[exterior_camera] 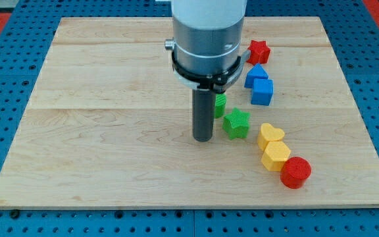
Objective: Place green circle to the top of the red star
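The red star [258,51] lies near the view's top right of the wooden board [110,99]. The green circle [220,105] is mostly hidden behind my rod, only its right edge showing, at the board's middle. My tip [202,139] rests on the board just below and left of the green circle, and left of a green star [236,124]. The rod stands between the camera and the green circle.
Two blue blocks [256,74] [262,91] sit below the red star. A yellow heart [270,135], a yellow hexagon [276,155] and a red circle [296,172] run in a line toward the view's bottom right.
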